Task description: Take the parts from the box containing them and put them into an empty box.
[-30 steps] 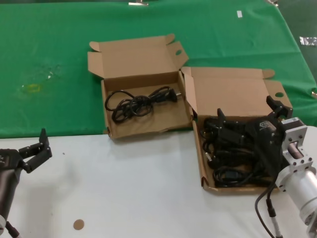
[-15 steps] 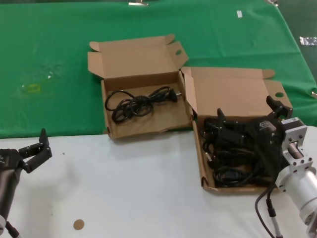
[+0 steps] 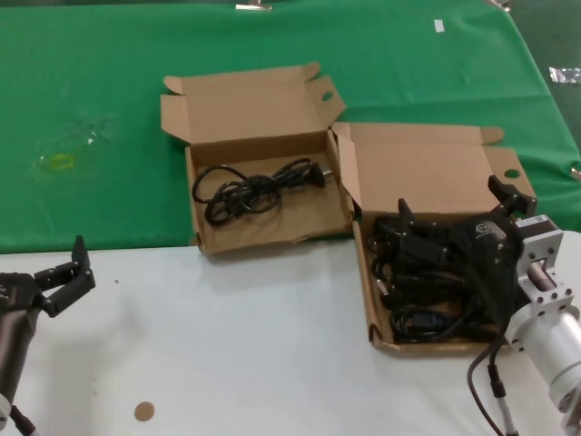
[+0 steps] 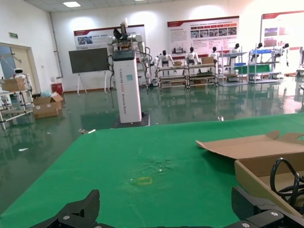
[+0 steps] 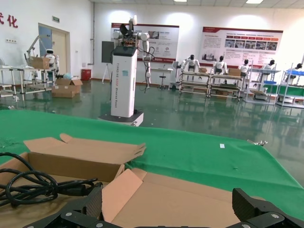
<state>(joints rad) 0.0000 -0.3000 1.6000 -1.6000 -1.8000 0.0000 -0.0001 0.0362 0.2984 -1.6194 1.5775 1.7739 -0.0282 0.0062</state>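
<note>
Robotics lab hall, humanoid robots (image 5: 191, 63) lined along far wall, poster boards (image 5: 241, 45), shelving racks (image 4: 210, 72), glossy green floor (image 5: 190, 109)

We see bare white bench (image 3: 236, 345) between the end effectors; opened lids (image 3: 250, 104) (both boxes) lie nearly flat on the far side.

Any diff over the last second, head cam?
No visible change. Right tool hangs open above the cords in the right box; left tool open over the white table. One cord lies in the other box.
</note>
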